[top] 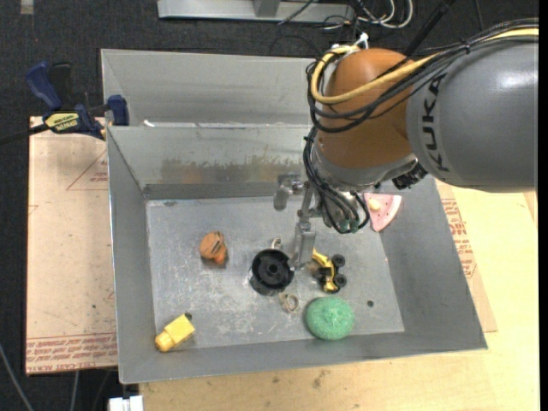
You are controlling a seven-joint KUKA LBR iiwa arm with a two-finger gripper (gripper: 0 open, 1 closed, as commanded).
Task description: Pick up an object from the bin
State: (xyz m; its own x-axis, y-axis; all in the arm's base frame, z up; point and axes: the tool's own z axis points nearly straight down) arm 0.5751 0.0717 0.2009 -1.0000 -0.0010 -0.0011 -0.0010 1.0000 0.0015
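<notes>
Two things flank my pincer (304,259) in the bin (128,229): a black wheel (271,270) just beside it on the view's left, a yellow-and-black toy (326,270) on the right. Whether the pincer is apart or together, I cannot tell.

An orange lump (213,248) lies left of centre, a yellow block (174,333) near the front-left corner. A green ball (330,318) rests front right.

The tool (301,248) hangs between a black wheel (272,271) and a yellow-black toy (326,270).
</notes>
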